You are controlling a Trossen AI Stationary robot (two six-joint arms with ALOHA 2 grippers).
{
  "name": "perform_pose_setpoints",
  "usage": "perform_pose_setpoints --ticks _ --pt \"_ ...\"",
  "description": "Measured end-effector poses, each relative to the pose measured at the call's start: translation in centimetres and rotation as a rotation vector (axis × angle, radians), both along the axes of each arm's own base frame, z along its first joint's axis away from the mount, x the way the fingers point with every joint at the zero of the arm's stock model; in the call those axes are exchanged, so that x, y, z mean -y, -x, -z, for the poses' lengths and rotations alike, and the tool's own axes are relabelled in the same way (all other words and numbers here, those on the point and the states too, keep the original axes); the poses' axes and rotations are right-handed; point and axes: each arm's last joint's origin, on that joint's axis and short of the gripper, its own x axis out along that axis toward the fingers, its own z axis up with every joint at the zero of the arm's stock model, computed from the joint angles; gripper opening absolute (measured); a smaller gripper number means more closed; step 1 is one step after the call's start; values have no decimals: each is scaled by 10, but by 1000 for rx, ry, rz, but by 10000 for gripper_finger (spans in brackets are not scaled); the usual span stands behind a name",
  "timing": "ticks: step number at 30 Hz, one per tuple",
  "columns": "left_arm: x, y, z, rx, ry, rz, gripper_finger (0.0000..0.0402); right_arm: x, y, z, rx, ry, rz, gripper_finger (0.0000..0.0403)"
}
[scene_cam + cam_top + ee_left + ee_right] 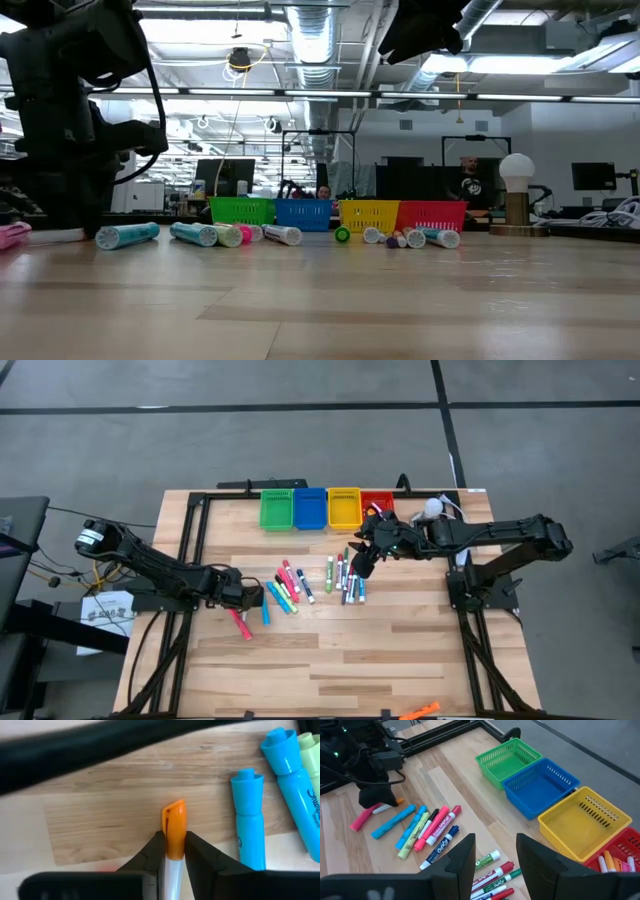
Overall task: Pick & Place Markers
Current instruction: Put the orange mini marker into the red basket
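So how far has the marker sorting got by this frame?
Barely started. Done: a few markers already lie in the red bin; the green, blue and yellow bins look empty. In hand: the left tool is shut on an orange-capped marker at table level. Left: two loose clusters on the table. The right tool hangs open, empty.

4 coloured bins (310, 509), wooden table (330, 660), lamp (517, 186)
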Motion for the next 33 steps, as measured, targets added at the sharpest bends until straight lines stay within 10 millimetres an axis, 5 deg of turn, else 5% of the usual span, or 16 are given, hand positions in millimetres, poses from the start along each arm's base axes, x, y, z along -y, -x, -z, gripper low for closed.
perform_pose_setpoints --ticks 33 --pt "-1 2 -9 57 -14 33 60 0 0 0 -1 0 -1 131"
